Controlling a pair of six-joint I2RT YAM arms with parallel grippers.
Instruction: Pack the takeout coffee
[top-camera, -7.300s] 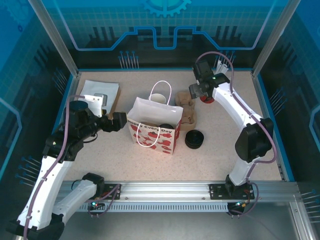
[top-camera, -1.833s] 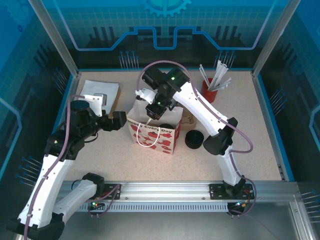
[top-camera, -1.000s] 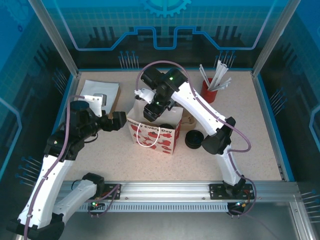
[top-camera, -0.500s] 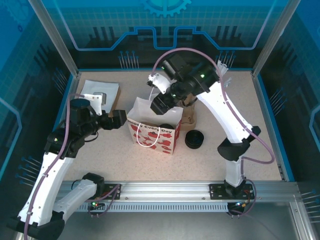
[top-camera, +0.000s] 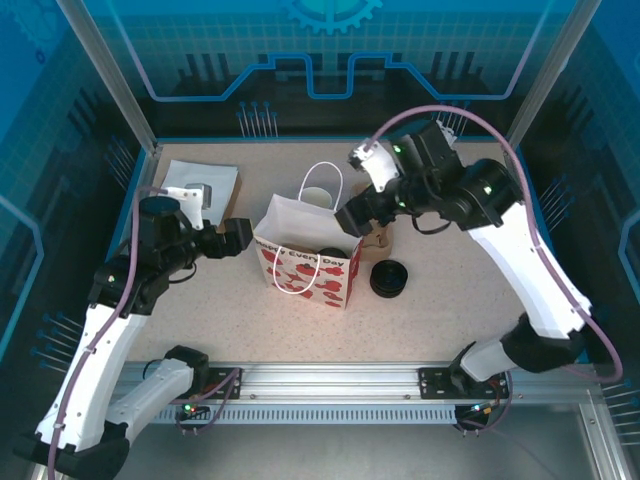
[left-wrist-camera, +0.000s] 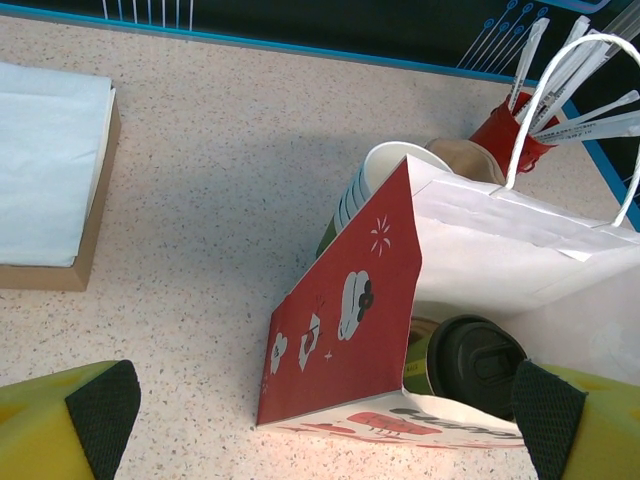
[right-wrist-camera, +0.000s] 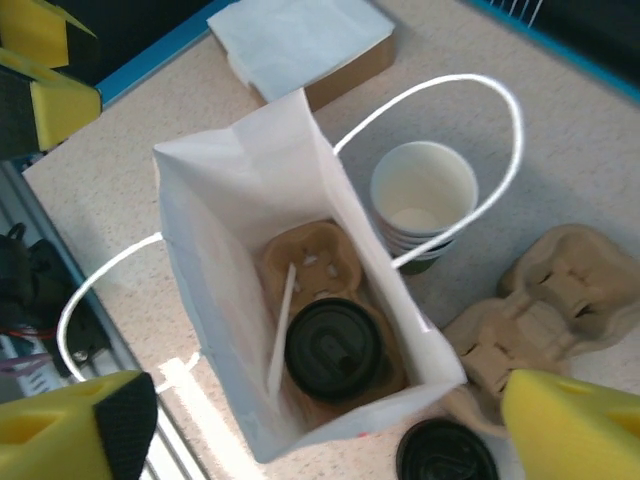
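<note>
The top view looks down from behind on the whole speckled worktop (top-camera: 300, 325), while both wrist views closely share the white-and-red paper bag (top-camera: 305, 268).

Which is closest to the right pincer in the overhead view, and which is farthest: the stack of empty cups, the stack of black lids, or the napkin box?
Measured from the right pincer:
1. the stack of empty cups, just to its left, behind the bag.
2. the stack of black lids, on its near side, right of the bag.
3. the napkin box, far across at the table's left.
</note>
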